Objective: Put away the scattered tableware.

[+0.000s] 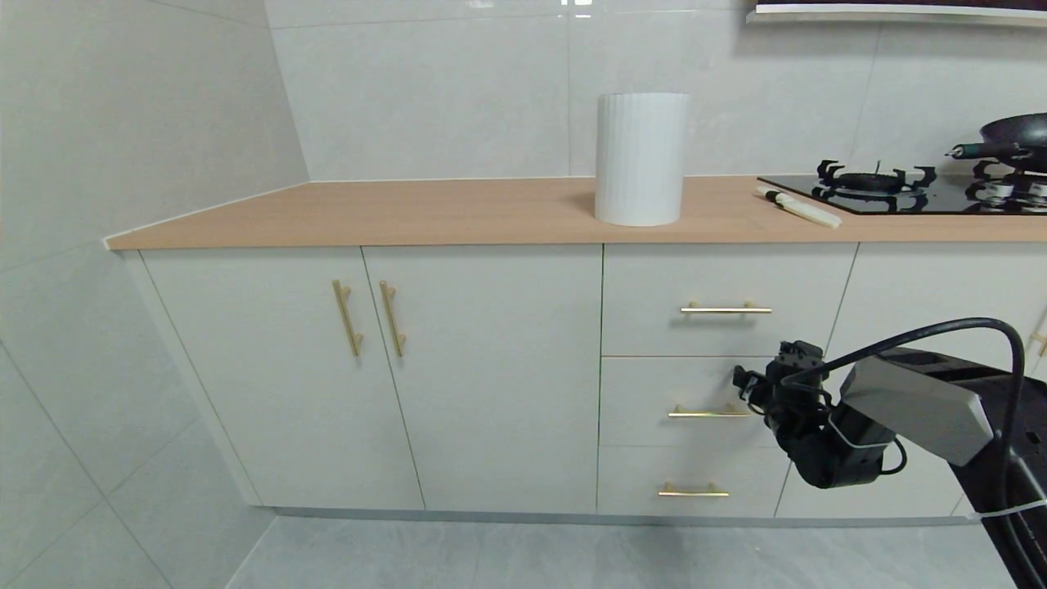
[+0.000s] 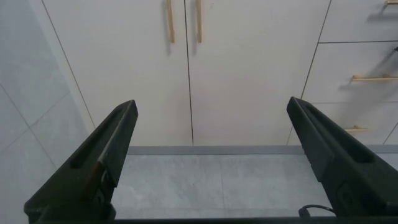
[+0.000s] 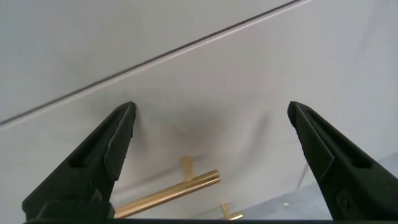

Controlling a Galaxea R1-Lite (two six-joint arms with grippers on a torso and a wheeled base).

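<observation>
**Right pincer at the drawer, utensil up on the desk**

The right pincer (image 1: 765, 378), jaws wide, hangs just beside the middle drawer's level brass handle (image 1: 708, 413). The pale slim utensil (image 1: 797, 207) lies above on the desk (image 1: 458, 213), slanting beside the hob (image 1: 891, 196), nearer this arm. The left pincer (image 2: 211, 115) gapes wide too.

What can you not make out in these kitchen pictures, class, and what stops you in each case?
Contents of the white container: head view, its own tall wall hides them.
Contents of the drawers: all views, closed fronts hide them.
Pan on the hob: head view, cut off by the right edge.
Pale utensil on the counter: head view, too small to tell its kind.
</observation>
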